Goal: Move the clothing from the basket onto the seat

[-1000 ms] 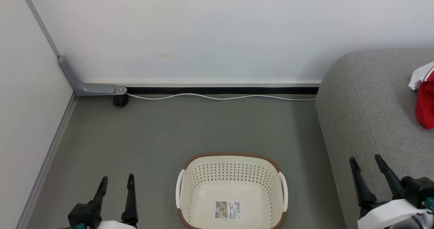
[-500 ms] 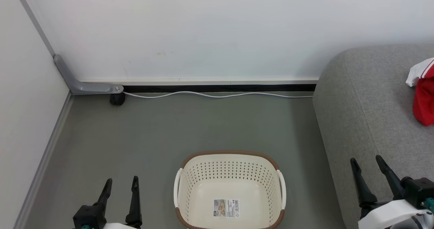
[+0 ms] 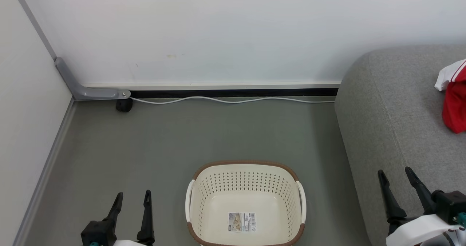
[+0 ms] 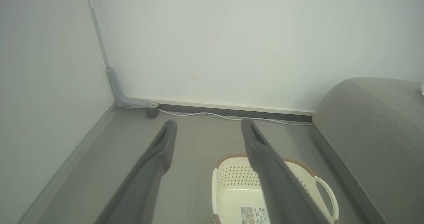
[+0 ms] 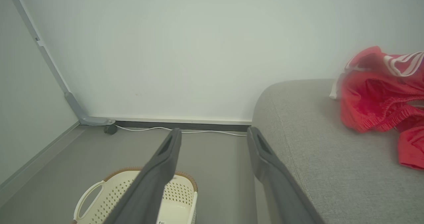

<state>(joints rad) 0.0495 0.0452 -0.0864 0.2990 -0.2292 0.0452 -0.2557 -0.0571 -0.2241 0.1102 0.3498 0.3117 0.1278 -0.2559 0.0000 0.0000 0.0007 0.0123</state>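
While your left gripper [image 3: 133,194] and right gripper [image 3: 394,170] gaped empty, the basket [image 3: 245,164] between them held nothing — the clothes [image 3: 455,107] lay beyond on the seat [image 3: 382,111], likely soft and light — you'd pinch a bunched fold.

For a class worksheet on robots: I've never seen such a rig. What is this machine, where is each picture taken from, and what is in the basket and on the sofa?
It is a wheeled robot with two arms, each ending in a gripper with two dark fingers. One picture comes from a camera on its head, looking down: the left gripper shows lower left, the right gripper lower right. The other two come from wrist cameras, each looking along its gripper's fingers. Both grippers are open and hold nothing. The cream basket stands on the floor, empty but for a label on its base. Red clothing lies on the grey sofa.
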